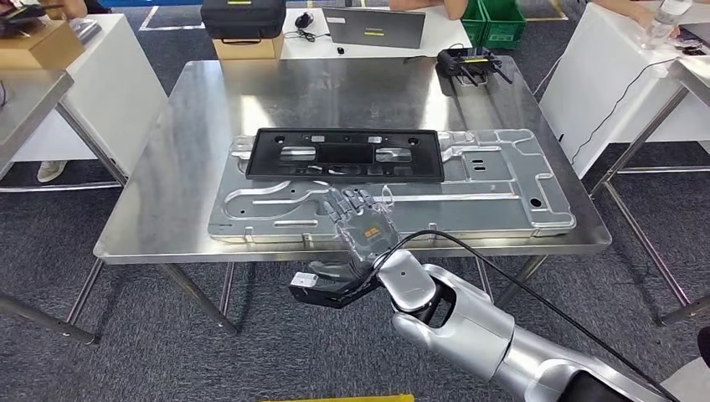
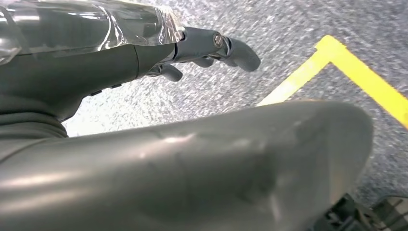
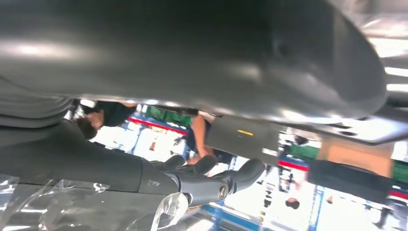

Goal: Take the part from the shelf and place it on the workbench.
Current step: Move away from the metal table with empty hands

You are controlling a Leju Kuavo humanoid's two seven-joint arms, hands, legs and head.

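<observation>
A black rectangular plastic frame point(image 1: 343, 155) lies flat on a large stamped silver metal panel point(image 1: 502, 180), which rests on the steel workbench point(image 1: 192, 109). My right hand point(image 1: 362, 224), wrapped in clear film, hovers over the panel's near edge just in front of the black frame, fingers spread and holding nothing. In the right wrist view its dark fingers point(image 3: 211, 180) stretch out below the broad grey thumb. My left hand point(image 2: 96, 62) hangs over grey carpet, its fingers point(image 2: 231, 48) extended with nothing in them.
At the bench's far end sits a black controller point(image 1: 470, 63); on a white table beyond it are a laptop point(image 1: 374, 28) and a black case point(image 1: 243, 18) on a cardboard box. White tables stand at both sides, with people behind. Green crates point(image 1: 502, 21) are at the back. Yellow floor tape point(image 2: 337, 67) lies near my left hand.
</observation>
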